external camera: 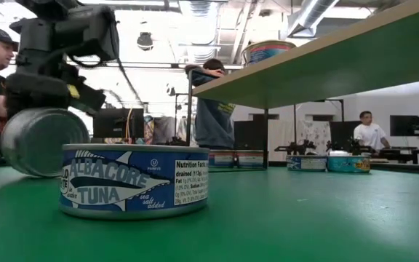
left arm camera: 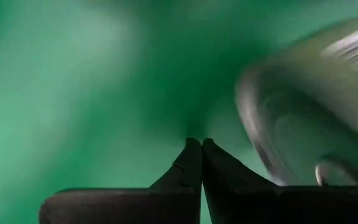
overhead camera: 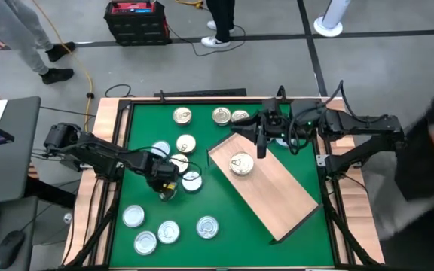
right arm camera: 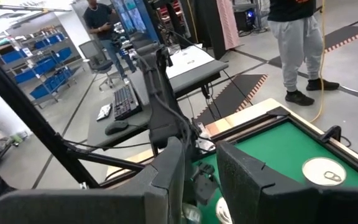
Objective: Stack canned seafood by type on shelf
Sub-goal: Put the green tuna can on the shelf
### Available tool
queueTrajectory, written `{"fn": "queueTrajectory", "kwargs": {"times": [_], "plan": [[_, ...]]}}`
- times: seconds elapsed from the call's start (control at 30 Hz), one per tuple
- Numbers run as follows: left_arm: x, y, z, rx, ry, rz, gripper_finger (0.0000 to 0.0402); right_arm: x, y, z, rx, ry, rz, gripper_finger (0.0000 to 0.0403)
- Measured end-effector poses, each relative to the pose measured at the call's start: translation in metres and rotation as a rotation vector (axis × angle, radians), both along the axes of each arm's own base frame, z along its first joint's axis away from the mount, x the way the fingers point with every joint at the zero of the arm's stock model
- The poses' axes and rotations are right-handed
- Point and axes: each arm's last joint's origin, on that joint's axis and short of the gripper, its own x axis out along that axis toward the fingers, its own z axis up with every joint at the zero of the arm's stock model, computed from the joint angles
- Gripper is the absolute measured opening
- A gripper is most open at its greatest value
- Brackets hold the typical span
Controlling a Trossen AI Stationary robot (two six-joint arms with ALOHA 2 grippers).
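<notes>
One tin (overhead camera: 240,163) is sitting on the wooden shelf (overhead camera: 277,192) lying slanted on the green mat (overhead camera: 224,203), many more tins are lying around it, the left gripper (overhead camera: 167,194) is pinching tight shut on nothing beside a tin (left arm camera: 309,118), and the right gripper (overhead camera: 261,150) is hanging partly open over the shelf's end.

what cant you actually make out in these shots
- Left gripper, left wrist view: fingers shut together with nothing between them; the can beside them is motion-blurred, label unreadable.
- Far cans, low view: too small to tell type.
- Can labels, high view: only lids show, as on the can on the shelf.
- Right gripper, right wrist view: its own fingers hide the mat below.
</notes>
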Motion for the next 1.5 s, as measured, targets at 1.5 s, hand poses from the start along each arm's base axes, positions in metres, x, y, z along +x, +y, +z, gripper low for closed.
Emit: {"fn": "queueTrajectory", "kwargs": {"times": [1.5], "plan": [[0.004,-0.014,-0.006,-0.08,-0.157,-0.064,0.0003,0.0,-0.009,0.0,-0.019,0.003,-0.035,0.0122]]}}
